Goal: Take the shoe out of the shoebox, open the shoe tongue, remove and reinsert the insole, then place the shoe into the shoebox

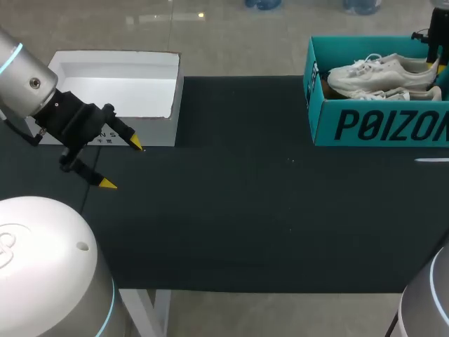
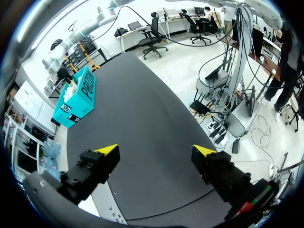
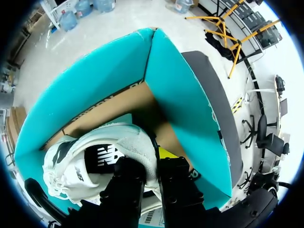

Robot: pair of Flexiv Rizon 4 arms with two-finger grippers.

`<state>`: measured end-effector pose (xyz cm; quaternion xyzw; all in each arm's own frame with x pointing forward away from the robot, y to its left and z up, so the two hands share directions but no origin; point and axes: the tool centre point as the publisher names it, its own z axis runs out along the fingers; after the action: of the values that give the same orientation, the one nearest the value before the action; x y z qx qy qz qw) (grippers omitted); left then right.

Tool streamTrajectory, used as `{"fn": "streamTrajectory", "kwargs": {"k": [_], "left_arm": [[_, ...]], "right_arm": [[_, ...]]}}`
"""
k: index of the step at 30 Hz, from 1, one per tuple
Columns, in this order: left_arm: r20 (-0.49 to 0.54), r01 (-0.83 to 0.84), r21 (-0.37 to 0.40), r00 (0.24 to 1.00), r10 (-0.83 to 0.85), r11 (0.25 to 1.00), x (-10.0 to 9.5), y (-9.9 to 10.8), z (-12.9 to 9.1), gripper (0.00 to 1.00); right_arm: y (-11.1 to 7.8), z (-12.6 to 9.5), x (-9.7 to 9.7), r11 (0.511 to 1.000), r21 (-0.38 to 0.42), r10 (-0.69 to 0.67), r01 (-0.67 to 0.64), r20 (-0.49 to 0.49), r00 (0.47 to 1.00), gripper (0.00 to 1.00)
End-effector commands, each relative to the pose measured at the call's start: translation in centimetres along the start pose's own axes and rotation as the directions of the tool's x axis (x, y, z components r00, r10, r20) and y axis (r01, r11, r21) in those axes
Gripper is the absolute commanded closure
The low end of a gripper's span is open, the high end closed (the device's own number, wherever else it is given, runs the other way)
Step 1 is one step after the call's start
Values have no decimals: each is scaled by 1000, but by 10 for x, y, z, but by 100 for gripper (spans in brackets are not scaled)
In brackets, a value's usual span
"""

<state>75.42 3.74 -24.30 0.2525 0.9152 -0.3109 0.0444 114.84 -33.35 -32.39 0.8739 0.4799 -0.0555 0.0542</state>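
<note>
The black bench (image 1: 238,210) carries the teal shoebox (image 1: 379,126) at the upper right of the frame and a white box (image 1: 70,60) at the upper left; the white shoe (image 1: 379,70) lies in the shoebox with its long axis across the frame, heel toward the right edge. The right gripper (image 3: 151,162) is at that end. Its fingers (image 3: 178,183) look clamped on the heel rim, one inside the shoe and one outside; the left gripper (image 1: 121,163) hangs beside the white box, fingers wide apart and empty, well apart from the shoebox, so I judge the lift out falls to the right arm, straight up by the heel.
</note>
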Motion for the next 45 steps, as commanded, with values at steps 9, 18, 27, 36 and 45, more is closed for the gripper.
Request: {"fn": "streamTrajectory", "kwargs": {"k": [9, 18, 27, 36, 45], "left_arm": [[-3, 0, -3, 1000, 0, 1000, -1, 0, 0, 0], [-3, 0, -3, 1000, 0, 1000, -1, 0, 0, 0], [-3, 0, -3, 1000, 0, 1000, -1, 0, 0, 0], [-3, 0, -3, 1000, 0, 1000, -1, 0, 0, 0], [-3, 0, -3, 1000, 0, 1000, -1, 0, 0, 0]], "right_arm": [[5, 25, 4, 1000, 15, 17, -17, 12, 1000, 100], [2, 29, 1, 999, 16, 29, -29, 16, 999, 100], [-4, 30, 0, 999, 18, 44, -45, 22, 999, 0], [-8, -2, -3, 999, -23, 48, -48, -2, 999, 0], [-33, -50, 8, 999, -42, 6, -6, -5, 1000, 0]]}}
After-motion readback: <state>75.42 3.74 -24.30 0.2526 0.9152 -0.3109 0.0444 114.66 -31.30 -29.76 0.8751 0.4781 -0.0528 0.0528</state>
